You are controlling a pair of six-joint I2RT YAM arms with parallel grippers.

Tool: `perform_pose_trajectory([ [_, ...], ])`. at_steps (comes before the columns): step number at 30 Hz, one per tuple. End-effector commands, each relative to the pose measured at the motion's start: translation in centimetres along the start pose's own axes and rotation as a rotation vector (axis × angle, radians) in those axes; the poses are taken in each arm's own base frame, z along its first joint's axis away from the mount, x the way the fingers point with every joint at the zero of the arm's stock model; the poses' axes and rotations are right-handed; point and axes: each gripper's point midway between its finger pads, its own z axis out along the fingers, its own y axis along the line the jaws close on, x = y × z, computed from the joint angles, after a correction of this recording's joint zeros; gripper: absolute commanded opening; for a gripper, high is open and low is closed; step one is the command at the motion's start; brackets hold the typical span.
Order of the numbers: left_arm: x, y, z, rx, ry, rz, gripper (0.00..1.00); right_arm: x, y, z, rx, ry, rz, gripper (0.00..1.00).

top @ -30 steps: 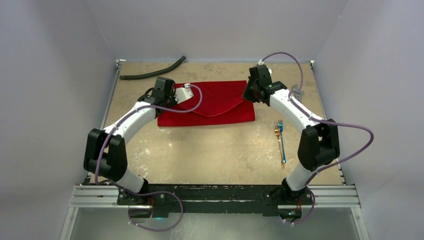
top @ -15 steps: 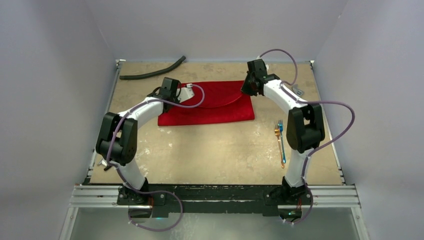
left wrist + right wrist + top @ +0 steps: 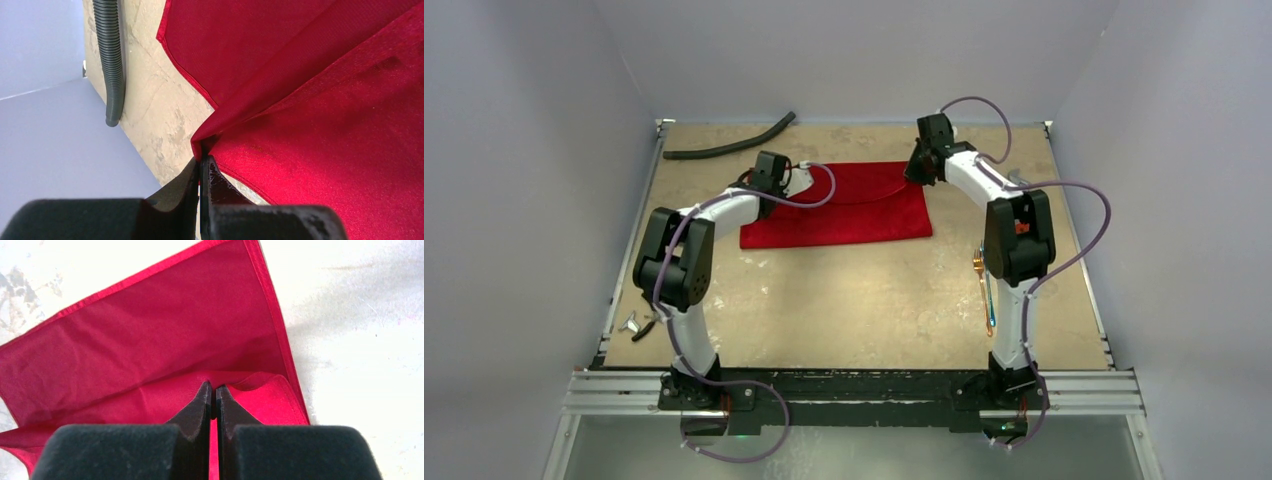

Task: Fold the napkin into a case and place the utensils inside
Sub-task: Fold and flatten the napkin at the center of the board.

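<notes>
Now left pincer [image 3: 201, 163] and right pincer [image 3: 214, 391] each clamp one napkin [image 3: 864, 215]; two utensils [image 3: 990, 305] aside.

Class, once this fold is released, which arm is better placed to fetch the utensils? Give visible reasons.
Right. The utensils lie right of the napkin, beside the right arm. The left gripper, shut on the napkin's corner, sits across the cloth from them.

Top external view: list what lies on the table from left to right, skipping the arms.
small metal tool → black hose → red napkin → utensils
</notes>
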Motion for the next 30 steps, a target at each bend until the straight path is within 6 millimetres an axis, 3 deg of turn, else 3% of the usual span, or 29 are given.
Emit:
perform_pose_trajectory([
  [1, -0.6, 2.9, 0.7, -0.086, -0.001, -0.052, 0.0, -3.0, 2.0, -0.7, -0.062, -0.062, -0.004, 0.05],
  [3, -0.4, 3.3, 1.2, -0.103, 0.022, -0.056, 0.0, -3.4, 2.2, -0.2, -0.068, -0.063, 0.0, 0.11],
  [6, 0.0, 4.6, 1.6, -0.159, 0.06, -0.081, 0.09, -3.9, 2.7, 0.8, -0.085, -0.06, 0.005, 0.17],
  [9, -0.1, 6.0, 1.4, -0.217, 0.051, -0.102, 0.2, -4.1, 2.8, 2.2, -0.089, -0.051, 0.007, 0.34],
  [10, -0.1, 6.5, 1.3, -0.236, 0.046, -0.107, 0.24, -4.2, 2.9, 2.5, -0.091, -0.051, 0.007, 0.42],
  [13, -0.9, 8.2, 0.8, -0.297, 0.011, -0.136, 0.54, -4.8, 2.8, 3.2, -0.09, -0.059, 0.01, 0.54],
  [19, -1.9, 9.8, 0.1, -0.318, -0.022, -0.189, 0.58, -8.2, 1.2, 2.1, -0.039, -0.143, 0.026, 0.63],
  [23, -2.7, 8.2, -0.7, -0.174, -0.065, -0.187, 0.59, -10.7, -0.8, 0.9, 0.005, -0.206, 0.022, 0.67],
  [25, -3.1, 6.4, -1.2, -0.053, -0.087, -0.164, 0.59, -11.5, -1.3, 0.5, 0.016, -0.226, 0.015, 0.68],
  [28, -2.6, 2.9, -1.7, 0.095, -0.112, -0.109, 0.58, -11.4, -1.5, 0.0, 0.008, -0.229, 0.002, 0.65],
  [30, -2.1, 1.8, -1.5, 0.12, -0.112, -0.088, 0.58, -10.9, -1.5, -0.8, -0.011, -0.236, -0.003, 0.61],
])
